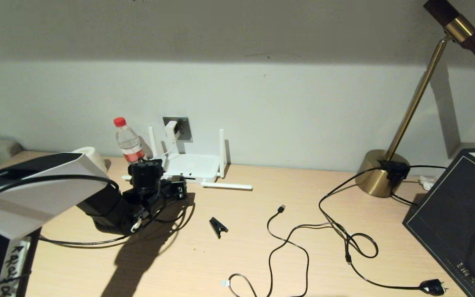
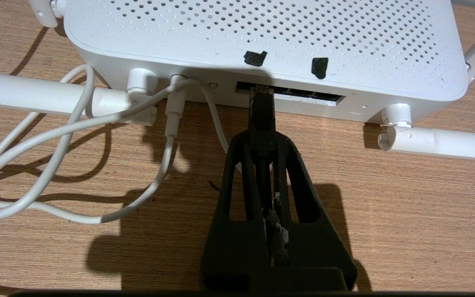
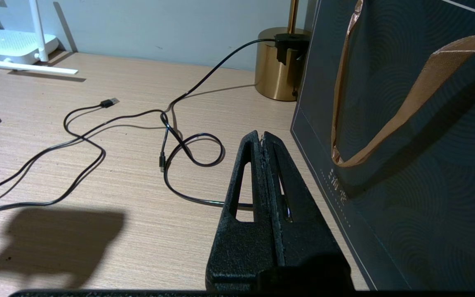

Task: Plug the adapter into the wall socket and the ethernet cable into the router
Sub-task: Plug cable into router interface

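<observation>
The adapter (image 1: 172,129) already sits in the wall socket (image 1: 182,127), so the cable step is in hand. The left claw (image 2: 261,123) pinches the ethernet cable (image 2: 261,108), whose tip touches the router (image 2: 262,37) port straight ahead; next comes a straight, level push. The right claw (image 3: 263,138), pressed together, idles well apart over the counter (image 3: 138,185).

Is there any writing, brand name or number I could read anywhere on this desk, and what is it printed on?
No text here reads clearly.
Dark gift bag: small pale characters near its lower edge, too small to read.
Router: tiny grey marking beside the ports, illegible.
Water bottle: red label, print too small to read.
White tag on the robot's left side: handwritten marks, unreadable.
</observation>
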Motion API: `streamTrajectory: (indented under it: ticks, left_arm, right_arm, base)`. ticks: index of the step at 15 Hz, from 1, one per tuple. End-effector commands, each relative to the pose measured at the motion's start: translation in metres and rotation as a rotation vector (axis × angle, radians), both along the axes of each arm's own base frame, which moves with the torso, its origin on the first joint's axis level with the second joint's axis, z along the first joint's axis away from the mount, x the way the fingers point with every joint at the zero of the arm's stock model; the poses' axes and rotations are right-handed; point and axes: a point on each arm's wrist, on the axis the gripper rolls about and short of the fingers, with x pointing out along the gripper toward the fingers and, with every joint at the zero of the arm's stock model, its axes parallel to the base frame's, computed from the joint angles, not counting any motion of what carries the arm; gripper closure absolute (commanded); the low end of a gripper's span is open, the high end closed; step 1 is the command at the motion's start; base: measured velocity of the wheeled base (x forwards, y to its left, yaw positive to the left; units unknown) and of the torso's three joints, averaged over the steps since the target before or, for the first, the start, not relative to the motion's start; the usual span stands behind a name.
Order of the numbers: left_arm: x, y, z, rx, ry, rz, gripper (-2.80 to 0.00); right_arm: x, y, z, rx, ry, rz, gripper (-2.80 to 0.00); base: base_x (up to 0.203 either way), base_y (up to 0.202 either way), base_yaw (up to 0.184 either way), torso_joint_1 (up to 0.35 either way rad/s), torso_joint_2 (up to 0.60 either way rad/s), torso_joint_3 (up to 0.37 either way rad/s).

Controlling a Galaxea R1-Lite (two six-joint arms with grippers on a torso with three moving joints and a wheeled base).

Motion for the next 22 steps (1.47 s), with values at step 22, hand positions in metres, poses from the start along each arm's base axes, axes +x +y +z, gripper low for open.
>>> streamTrajectory:
  ticks: [22]
  left_arm:
    - [-0.001, 0.0048, 0.0003, -0.002, -0.005, 0.011, 0.0]
  right_arm:
    - [0.0028, 0.0, -0.0094, 0.0, 0.035, 0.0, 0.0]
  base:
    - [0.0, 0.0, 0.0, 0.0, 0.0, 0.0]
